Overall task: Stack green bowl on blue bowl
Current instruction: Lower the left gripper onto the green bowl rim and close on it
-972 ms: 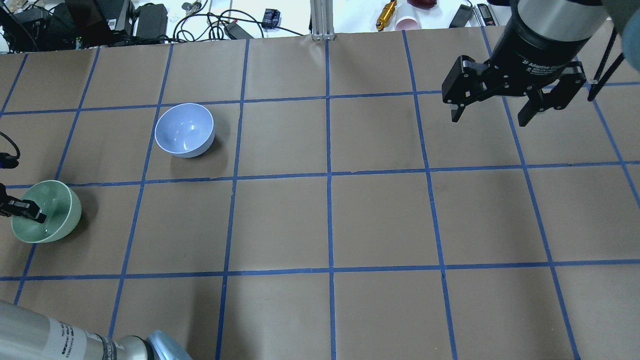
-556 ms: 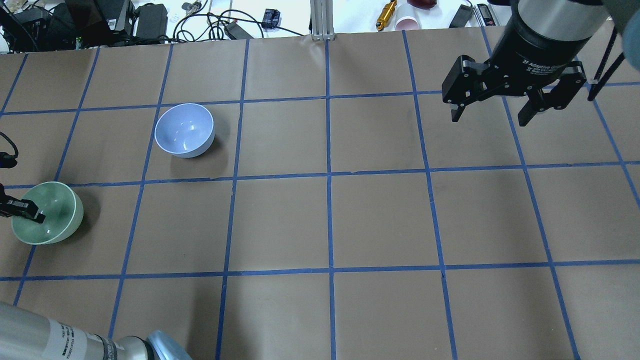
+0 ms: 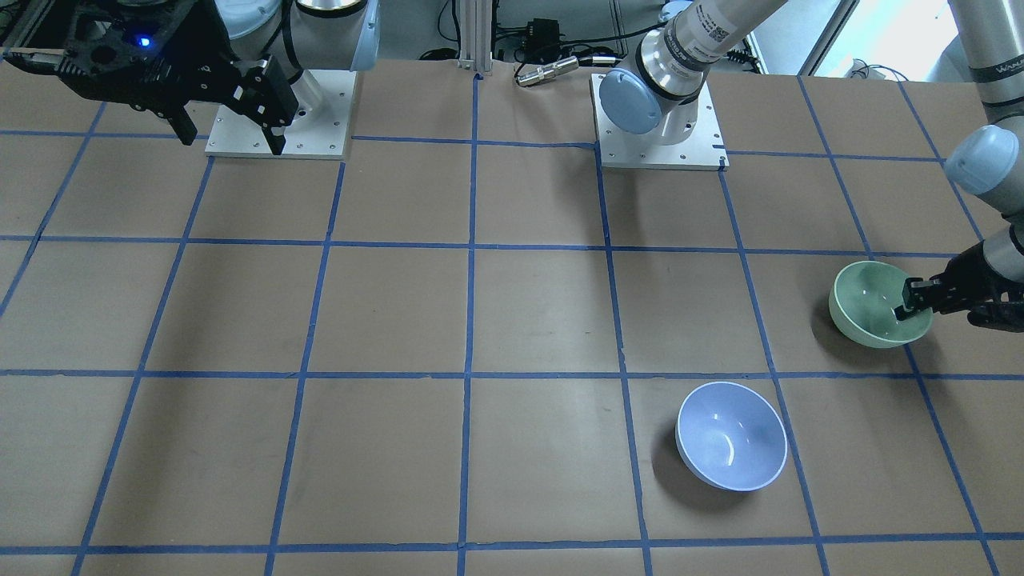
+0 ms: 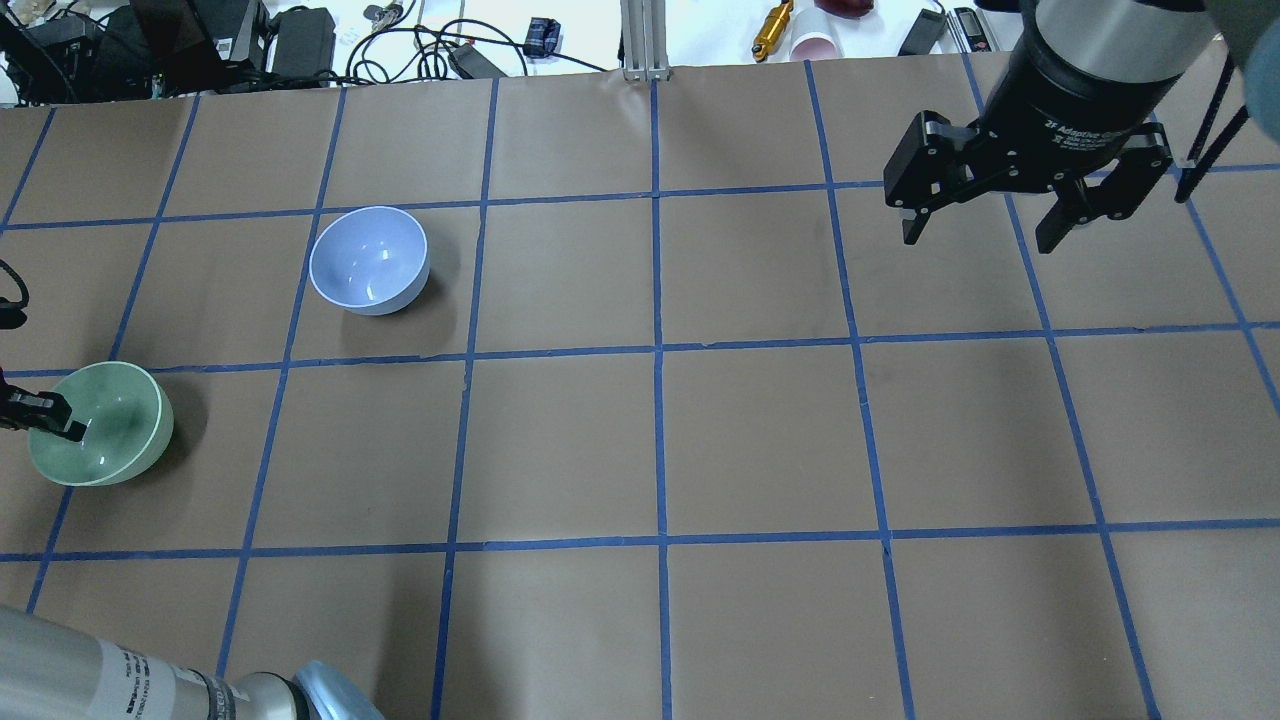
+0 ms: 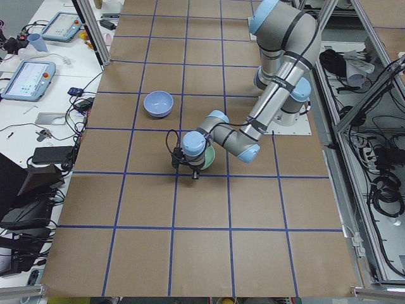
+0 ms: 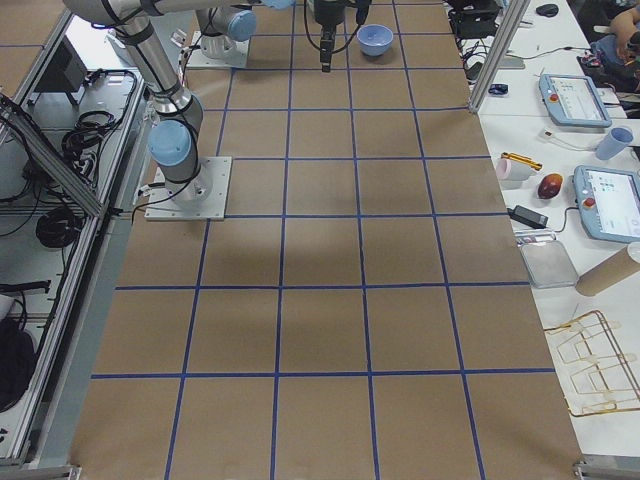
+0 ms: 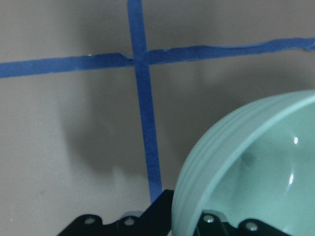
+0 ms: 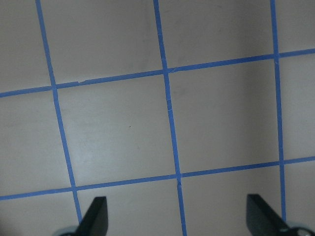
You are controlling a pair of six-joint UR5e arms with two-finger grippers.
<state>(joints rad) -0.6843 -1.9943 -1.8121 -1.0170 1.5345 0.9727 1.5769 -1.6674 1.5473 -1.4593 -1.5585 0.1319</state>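
The pale mint-green bowl (image 4: 115,425) is at the table's left edge, tilted; it also shows in the front view (image 3: 868,308) and fills the lower right of the left wrist view (image 7: 256,167). My left gripper (image 4: 50,422) (image 3: 912,308) is shut on its rim, one finger inside and one outside. The pale blue bowl (image 4: 368,260) (image 3: 732,446) stands upright and empty about one grid square away, further from the robot. My right gripper (image 4: 977,238) (image 3: 232,140) is open and empty, hovering high over the far right of the table; its view shows only table.
The table is brown paper with a blue tape grid (image 4: 657,350). Cables, tools and a pink cup (image 4: 815,45) lie beyond the far edge. The left arm's forearm (image 4: 120,680) crosses the near left corner.
The green bowl has shifted slightly to the right in the left gripper's hold and tilted a little more. The blue bowl and the right gripper have not moved.
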